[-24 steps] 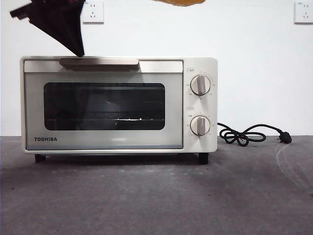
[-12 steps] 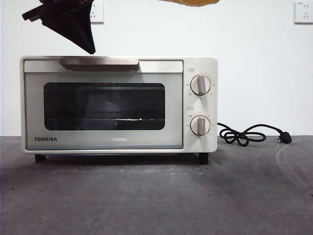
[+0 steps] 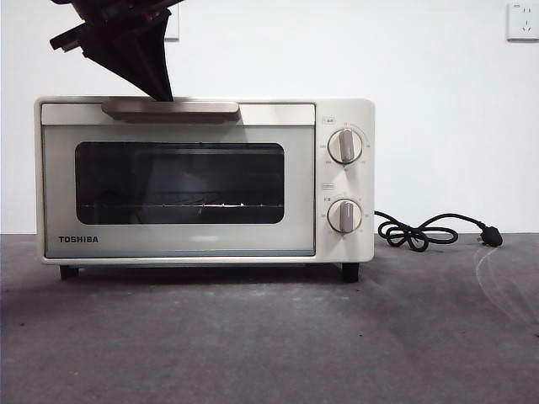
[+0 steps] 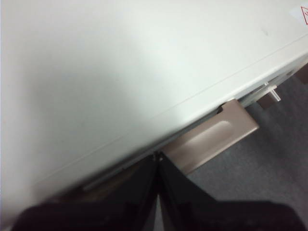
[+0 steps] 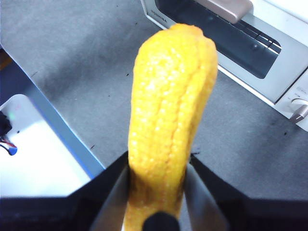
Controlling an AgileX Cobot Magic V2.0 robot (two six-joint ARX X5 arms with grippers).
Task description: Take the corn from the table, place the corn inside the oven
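The left gripper point(image 3: 162, 91) has its fingers point(image 4: 139, 185) pressed together with nothing between them, tips right at the oven's handle point(image 3: 171, 107), at the bar's middle, while the door point(image 3: 178, 178) is shut. The step in hand looks to be opening that door. To do it well, the fingers should either part and straddle the bar, or hook their tips behind it into the gap between bar and oven point(image 3: 354, 177) top; from the wrist view the tips sit at the seam just beside the handle point(image 4: 211, 142), so a small shift toward the bar seems needed first. Then pull outward and down along the hinge's arc, not straight back, so the light oven doesn't slide on the worktop point(image 3: 269, 337)

The right gripper point(image 5: 159, 168) waits clamped on the corn point(image 5: 168, 110), which juts out past its fingers, high above the worktop and in front of the oven, ready for the opening
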